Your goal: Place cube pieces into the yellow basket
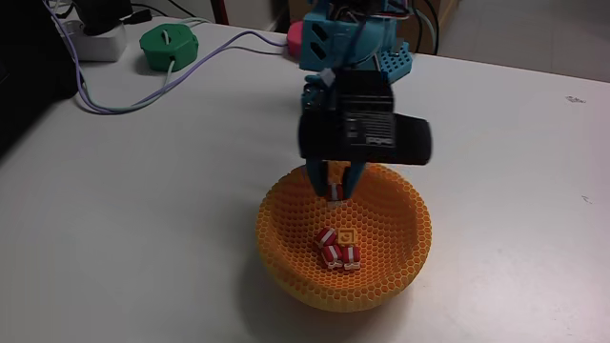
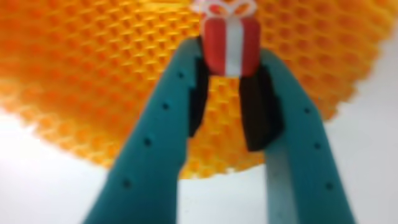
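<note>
The tool (image 1: 335,193) is clenched on a red cube piece (image 2: 231,43) with a white band, pinched at the very tips of its teal fingers (image 2: 155,130), and the yellow basket (image 1: 286,205) lies straight below — the piece hangs inside the rim, toward the wall on the arm's side. The arm reaches over from the far edge of the worktop (image 1: 143,191), wrist bent so the tool points down. Four other pieces (image 1: 338,246) — three red, one orange-yellow — lie clustered on the basket floor

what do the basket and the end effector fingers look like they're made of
The yellow basket looks like moulded or printed plastic: a rigid honeycomb mesh with a matte finish. The end effector fingers look like matte teal plastic with dark pads, possibly rubber.
</note>
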You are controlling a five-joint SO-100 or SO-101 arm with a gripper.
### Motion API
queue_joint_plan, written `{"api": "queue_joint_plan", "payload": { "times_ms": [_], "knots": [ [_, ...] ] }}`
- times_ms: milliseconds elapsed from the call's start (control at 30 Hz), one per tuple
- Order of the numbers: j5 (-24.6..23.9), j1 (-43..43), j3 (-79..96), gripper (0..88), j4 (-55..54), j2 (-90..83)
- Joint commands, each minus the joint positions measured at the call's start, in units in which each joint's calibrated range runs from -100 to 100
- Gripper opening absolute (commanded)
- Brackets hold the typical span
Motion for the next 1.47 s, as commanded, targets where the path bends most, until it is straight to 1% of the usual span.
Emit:
{"api": "queue_joint_plan", "payload": {
  "times_ms": [0, 133, 167, 200, 233, 267, 300, 333, 400, 500, 533, 600, 700, 800, 967, 1033, 1300, 1433],
  "knots": [
    [3.03, -2.36, -2.60, 52.6, 0.41, -3.45],
    [4.44, -1.99, -2.31, 53.7, 0.41, -4.97],
    [4.25, -1.80, -2.31, 51.6, 0.76, -5.73],
    [5.52, -0.78, -2.31, 48.9, 0.76, -6.58],
    [7.18, 0.81, -2.02, 41.3, 0.94, -8.00],
    [7.52, 1.93, -1.44, 26.9, 1.98, -9.70],
    [8.69, 3.05, -0.48, 3.3, 2.41, -11.79],
    [12.36, 3.98, 0.68, 0.0, 1.98, -14.34],
    [17.09, 4.54, 0.77, 0.0, 7.80, -19.93],
    [23.69, 7.33, 1.45, 0.0, 18.83, -30.35],
    [26.13, 8.82, 3.28, 0.0, 20.74, -34.32],
    [30.38, 11.62, 10.21, 0.0, 22.22, -42.94],
    [36.04, 15.16, 24.27, 0.0, 21.70, -55.06],
    [40.63, 17.02, 35.34, 0.0, 22.05, -62.17],
    [45.23, 20.29, 46.22, 0.0, 28.13, -72.68],
    [47.13, 21.13, 48.44, 0.0, 28.65, -75.61],
    [50.50, 22.90, 57.20, 0.0, 30.39, -87.26],
    [51.23, 22.43, 60.19, 0.0, 30.48, -87.26]
  ]
}}
